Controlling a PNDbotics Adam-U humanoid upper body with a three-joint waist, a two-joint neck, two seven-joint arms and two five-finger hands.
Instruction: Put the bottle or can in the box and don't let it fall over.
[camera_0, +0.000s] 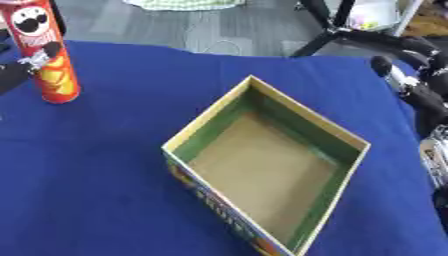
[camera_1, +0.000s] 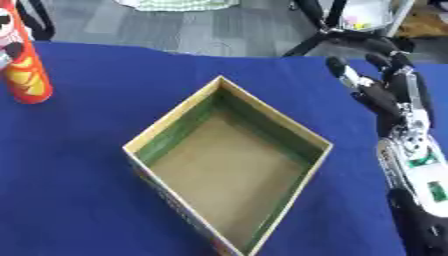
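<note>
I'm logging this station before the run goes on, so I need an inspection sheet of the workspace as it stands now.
Surface: blue tablecloth, flat.
Job's things: red crisp can upright at the far left corner; open cardboard box mid-table, nothing in it.
Clutter: nothing seen.
Hands: left hand curled round the crisp can; right hand open at the right edge, fingers up.
Cables: a thin light one on the floor beyond the table.
Surroundings: grey floor beyond the table, black stand legs at the far right.

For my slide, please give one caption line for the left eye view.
Left hand grips the upright red can beside the empty box on blue cloth.
</note>
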